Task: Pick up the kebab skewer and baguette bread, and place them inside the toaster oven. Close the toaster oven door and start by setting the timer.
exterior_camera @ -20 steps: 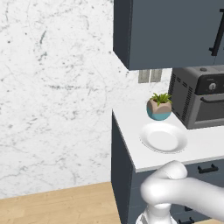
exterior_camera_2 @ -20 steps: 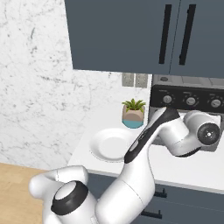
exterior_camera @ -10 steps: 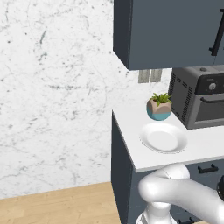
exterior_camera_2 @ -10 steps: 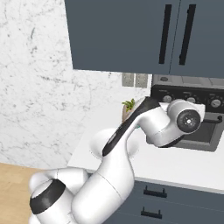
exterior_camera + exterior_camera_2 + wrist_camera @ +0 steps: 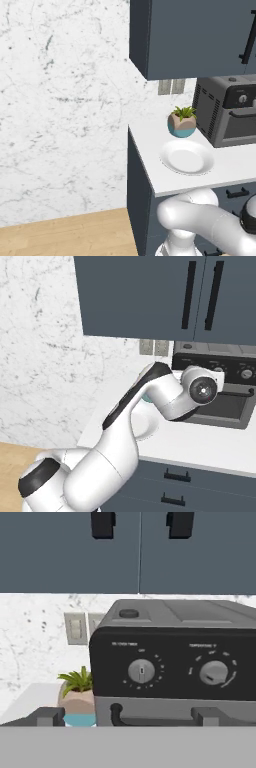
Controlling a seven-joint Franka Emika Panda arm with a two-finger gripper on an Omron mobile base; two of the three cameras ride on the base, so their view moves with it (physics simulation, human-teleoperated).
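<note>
The toaster oven [image 5: 215, 117] stands on the counter at the right, its door [image 5: 241, 129] shut with the bar handle [image 5: 152, 720] across the top. In the hand view the oven's [image 5: 175, 619] two round knobs [image 5: 141, 671] face me closely. My gripper [image 5: 129, 717] is open, its fingertips [image 5: 50, 716] spread wide in front of the handle and holding nothing. The hand [image 5: 202, 388] hovers before the oven's [image 5: 235, 408] front. The kebab skewer and the baguette bread are out of view.
A bare white plate [image 5: 169, 159] lies on the white counter [image 5: 150, 145] left of the oven, with a small potted plant [image 5: 182, 122] behind it. Dark wall cabinets [image 5: 150, 296] hang above. The counter's left end drops to wood floor [image 5: 60, 235].
The hand has swung left and slightly up across the oven's front, and the elbow has risen. The gripper stays open.
</note>
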